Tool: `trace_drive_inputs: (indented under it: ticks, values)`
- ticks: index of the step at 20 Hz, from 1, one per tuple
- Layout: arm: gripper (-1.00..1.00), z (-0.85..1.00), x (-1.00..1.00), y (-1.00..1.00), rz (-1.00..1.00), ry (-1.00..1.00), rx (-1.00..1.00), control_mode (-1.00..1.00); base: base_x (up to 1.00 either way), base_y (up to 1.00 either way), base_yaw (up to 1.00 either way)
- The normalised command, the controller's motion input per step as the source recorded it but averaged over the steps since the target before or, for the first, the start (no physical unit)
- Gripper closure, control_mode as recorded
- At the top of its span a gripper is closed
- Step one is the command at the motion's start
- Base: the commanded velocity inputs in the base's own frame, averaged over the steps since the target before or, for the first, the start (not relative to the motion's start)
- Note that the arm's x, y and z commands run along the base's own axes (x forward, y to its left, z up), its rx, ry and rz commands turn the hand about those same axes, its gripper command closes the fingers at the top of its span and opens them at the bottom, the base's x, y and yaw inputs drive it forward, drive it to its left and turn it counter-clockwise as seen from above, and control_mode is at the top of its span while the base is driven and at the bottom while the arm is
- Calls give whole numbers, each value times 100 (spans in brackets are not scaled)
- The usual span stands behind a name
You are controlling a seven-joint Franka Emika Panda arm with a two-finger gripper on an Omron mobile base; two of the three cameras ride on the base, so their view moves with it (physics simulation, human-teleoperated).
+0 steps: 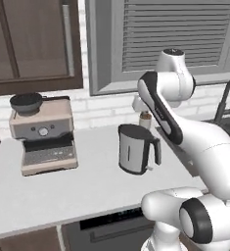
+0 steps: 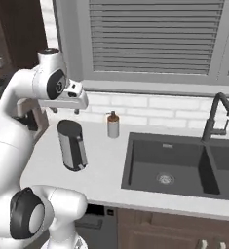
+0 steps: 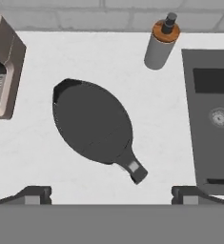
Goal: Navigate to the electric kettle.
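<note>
The electric kettle (image 1: pixel 136 149) stands upright on the white counter (image 1: pixel 62 191), a brushed-steel jug with a dark lid and a black loop handle on its right side. In the right base view the kettle (image 2: pixel 72 145) sits just below my hand. My gripper (image 2: pixel 67 111) hangs above it, pointing down. From the hand view I look straight down on the kettle's dark lid (image 3: pixel 92 121), its handle pointing to the lower right. The gripper (image 3: pixel 111 195) is open, its fingertips (image 3: pixel 32 194) wide apart with nothing between them.
A boxy espresso machine (image 1: pixel 43 135) stands on the counter left of the kettle. A small soap dispenser (image 2: pixel 113 125) is by the brick backsplash. A dark sink (image 2: pixel 174 165) with a black faucet (image 2: pixel 218 116) lies to the right. A dishwasher front (image 1: pixel 111 228) sits below the counter edge.
</note>
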Motion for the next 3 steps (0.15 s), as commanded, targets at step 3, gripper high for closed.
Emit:
trace_drive_inputs:
  ticks: [3]
  values:
    - [-100, 0, 0, 0, 0, 0, 0, 100, 80, 43, -35]
